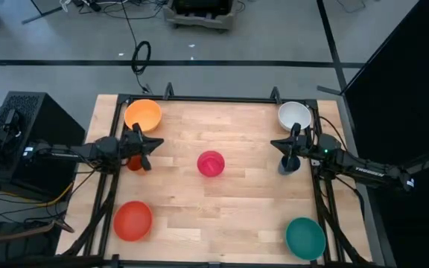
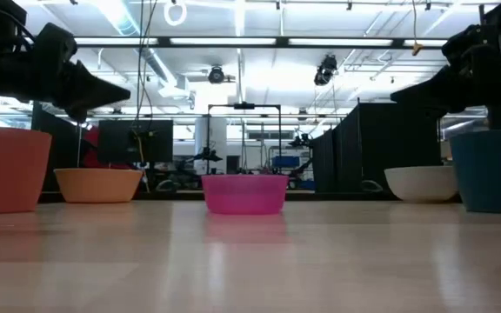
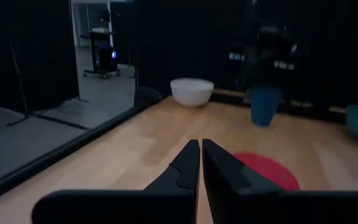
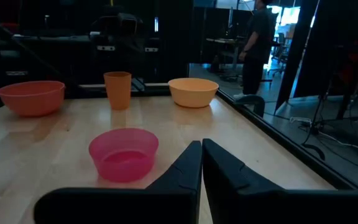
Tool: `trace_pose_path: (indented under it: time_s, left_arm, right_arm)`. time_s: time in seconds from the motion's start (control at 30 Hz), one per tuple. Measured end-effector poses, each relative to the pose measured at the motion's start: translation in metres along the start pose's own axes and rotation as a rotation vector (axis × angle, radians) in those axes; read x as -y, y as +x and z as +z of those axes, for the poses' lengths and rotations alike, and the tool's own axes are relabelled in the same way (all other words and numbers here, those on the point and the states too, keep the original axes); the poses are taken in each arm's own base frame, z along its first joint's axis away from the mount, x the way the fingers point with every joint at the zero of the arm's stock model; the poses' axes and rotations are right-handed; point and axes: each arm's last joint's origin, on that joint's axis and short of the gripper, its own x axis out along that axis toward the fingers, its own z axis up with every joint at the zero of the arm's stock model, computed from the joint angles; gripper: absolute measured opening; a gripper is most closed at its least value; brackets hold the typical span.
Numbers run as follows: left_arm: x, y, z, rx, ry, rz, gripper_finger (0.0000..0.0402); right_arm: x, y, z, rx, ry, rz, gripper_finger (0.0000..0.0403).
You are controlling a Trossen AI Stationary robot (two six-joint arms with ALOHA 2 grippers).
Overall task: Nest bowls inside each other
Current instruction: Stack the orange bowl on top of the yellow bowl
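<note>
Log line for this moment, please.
phase: not started | bowls: all five apart, none nested | left gripper: shut, empty, left edge | right gripper: shut, empty, right edge

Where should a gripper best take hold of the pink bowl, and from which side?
Probably by its rim: the pink bowl sits upright and open at mid-table, apart from everything else. Come from above, one finger inside the wall and one outside. Both grippers, left and right, are shut and would have to open first.
</note>
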Motion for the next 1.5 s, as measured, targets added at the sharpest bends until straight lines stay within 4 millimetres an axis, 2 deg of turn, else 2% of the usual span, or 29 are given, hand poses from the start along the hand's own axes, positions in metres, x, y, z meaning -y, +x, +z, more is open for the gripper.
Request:
trace_pose_path:
  time_s: [0.7, 0.93, 1.03, 1.13, 1.5]
  left_arm:
    - [-0.002, -0.002, 0.023, 0.136, -0.165, 0.084, 0.0]
    - [-0.004, -0.012, 0.056, 0.468, -0.33, 0.061, 0.0]
    - [-0.005, -0.017, 0.075, 0.539, -0.286, 0.108, 0.0]
    - [-0.007, -0.021, 0.096, 0.575, -0.32, 0.184, 0.0]
    - [0.005, -0.004, 0.15, 0.176, -0.159, 0.192, 0.0]
  right_arm:
    - [0.001, -0.001, 0.011, 0.11, 0.019, -0.015, 0.0]
    - [0.004, -0.009, 0.048, 0.418, 0.297, -0.03, 0.0]
    - [0.007, -0.015, 0.062, 0.537, 0.396, -0.068, 0.0]
    - [0.009, -0.019, 0.071, 0.617, 0.471, -0.106, 0.0]
    - [0.013, 0.011, 0.134, 0.469, 0.352, -0.096, 0.0]
